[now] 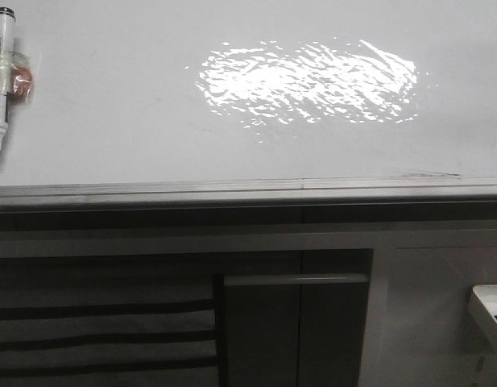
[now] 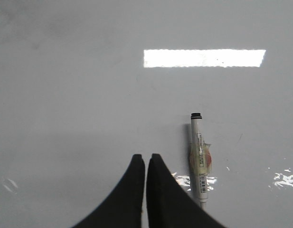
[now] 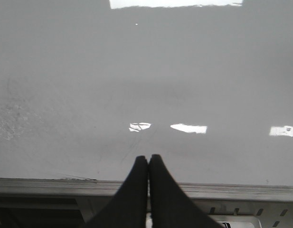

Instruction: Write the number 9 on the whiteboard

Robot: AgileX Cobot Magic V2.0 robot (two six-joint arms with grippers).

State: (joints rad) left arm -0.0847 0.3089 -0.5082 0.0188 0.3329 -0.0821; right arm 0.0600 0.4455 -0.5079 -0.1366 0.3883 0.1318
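The whiteboard is a glossy pale grey board with a bright rippled glare patch and a silver edge strip. A white marker with a black cap end lies on it at the far left, with a taped orange piece on its side. No black stroke of the number 9 shows on the board. In the left wrist view my left gripper is shut and empty, just beside the marker. In the right wrist view my right gripper is shut and empty over the board's edge strip. Neither gripper shows in the front view.
Below the board's edge are dark cabinet fronts with a horizontal handle bar. A white object sticks in at the lower right.
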